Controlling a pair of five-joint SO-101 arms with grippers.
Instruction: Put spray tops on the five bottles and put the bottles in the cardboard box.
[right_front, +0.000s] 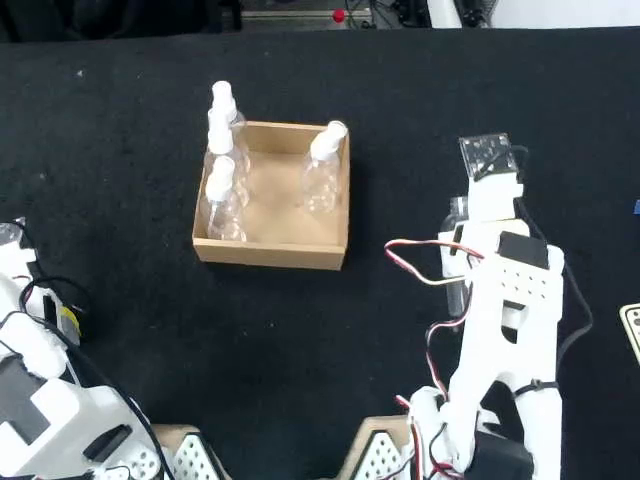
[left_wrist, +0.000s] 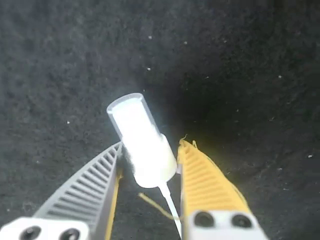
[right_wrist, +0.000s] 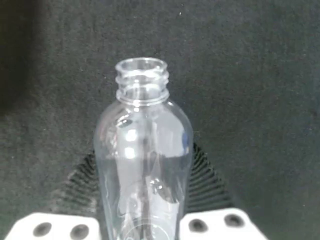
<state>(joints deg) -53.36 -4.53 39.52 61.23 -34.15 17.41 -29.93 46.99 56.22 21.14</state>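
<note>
A cardboard box (right_front: 272, 254) sits open on the black table (right_front: 120, 110), with four bottles standing upright inside it, each with a white spray top on. Three of them line the box's left wall: the rear bottle (right_front: 224, 108) at the far left corner, the middle bottle (right_front: 220, 142) just in front of it, and the front bottle (right_front: 222, 195) next along the same wall. The corner bottle (right_front: 324, 165) stands in the box's far right corner, apart from the other three.

To the right of the box and well clear of it, the right arm (right_front: 505, 300) stretches out over the table. The right gripper (right_wrist: 145, 156) is clamped on the body of a clear open bottle (right_wrist: 142, 130), whose threaded neck is bare and points away from the wrist.

To the left of the box and nearer the robot than it, the left arm (right_front: 35, 385) sits low over the table. The left gripper (left_wrist: 150, 147) is closing its jaws around the collar of a loose spray top (left_wrist: 141, 145), not yet gripping it, with the thin dip tube trailing back between the fingers.
</note>
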